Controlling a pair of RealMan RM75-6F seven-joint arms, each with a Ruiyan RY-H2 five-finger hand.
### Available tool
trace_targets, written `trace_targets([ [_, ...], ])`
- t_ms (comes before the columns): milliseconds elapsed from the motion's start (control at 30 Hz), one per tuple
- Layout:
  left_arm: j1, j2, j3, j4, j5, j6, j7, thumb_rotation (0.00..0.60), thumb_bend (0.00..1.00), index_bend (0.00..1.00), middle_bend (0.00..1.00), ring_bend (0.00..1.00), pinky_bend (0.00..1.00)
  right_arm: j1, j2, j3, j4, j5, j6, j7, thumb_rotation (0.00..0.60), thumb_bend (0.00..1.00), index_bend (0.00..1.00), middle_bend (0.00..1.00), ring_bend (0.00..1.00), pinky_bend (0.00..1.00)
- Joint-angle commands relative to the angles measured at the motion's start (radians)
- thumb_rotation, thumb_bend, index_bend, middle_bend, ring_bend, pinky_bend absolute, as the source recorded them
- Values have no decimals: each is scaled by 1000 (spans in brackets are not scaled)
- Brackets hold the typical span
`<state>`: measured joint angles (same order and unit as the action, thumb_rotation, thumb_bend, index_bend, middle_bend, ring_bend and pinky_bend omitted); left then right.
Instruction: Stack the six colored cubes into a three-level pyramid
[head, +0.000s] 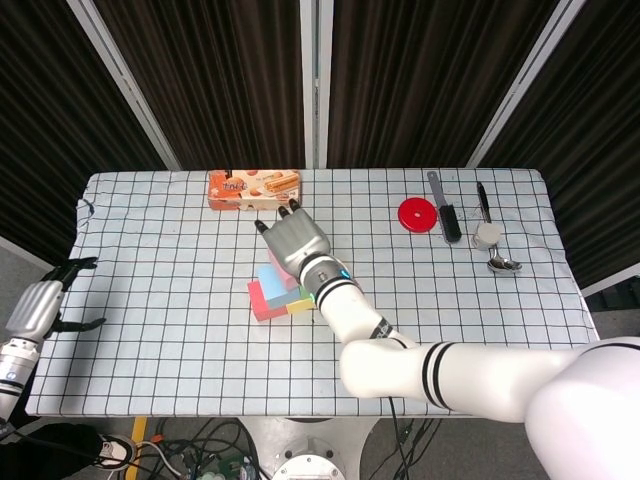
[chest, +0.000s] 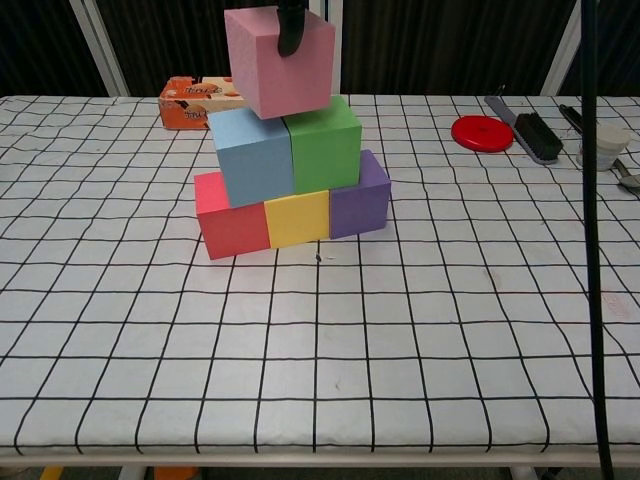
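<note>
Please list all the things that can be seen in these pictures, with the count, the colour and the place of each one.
pink cube: 1, pink, held over the blue and green cubes
blue cube: 1, light blue, second level, left
green cube: 1, green, second level, right
red cube: 1, red, bottom row, left
yellow cube: 1, yellow, bottom row, middle
purple cube: 1, purple, bottom row, right
snack box: 1, orange, far edge
red disc: 1, red, far right
brush: 1, black, beside the disc
small jar: 1, white, far right
spoon: 1, metal, near the jar
table: 1, white checked cloth
left hand: 1, silver, off the table's left edge, holds nothing
right hand: 1, silver, grips the pink cube
</note>
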<state>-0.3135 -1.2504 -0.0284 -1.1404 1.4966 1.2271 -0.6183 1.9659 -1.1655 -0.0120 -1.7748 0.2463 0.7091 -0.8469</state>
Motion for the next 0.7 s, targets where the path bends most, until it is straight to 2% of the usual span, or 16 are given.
trace_targets([
  [33,-1,0,1,1,2,0,-2,600,22,132,181,94,204,3,-8,0,6,5,0,-2,600,205,0,555,74,0],
  [700,1,-6,6,17,4,-2,-15,600,22,132,181,94,204,14,-47,4,30,41,3,-23,600,205,0,565,75,0],
])
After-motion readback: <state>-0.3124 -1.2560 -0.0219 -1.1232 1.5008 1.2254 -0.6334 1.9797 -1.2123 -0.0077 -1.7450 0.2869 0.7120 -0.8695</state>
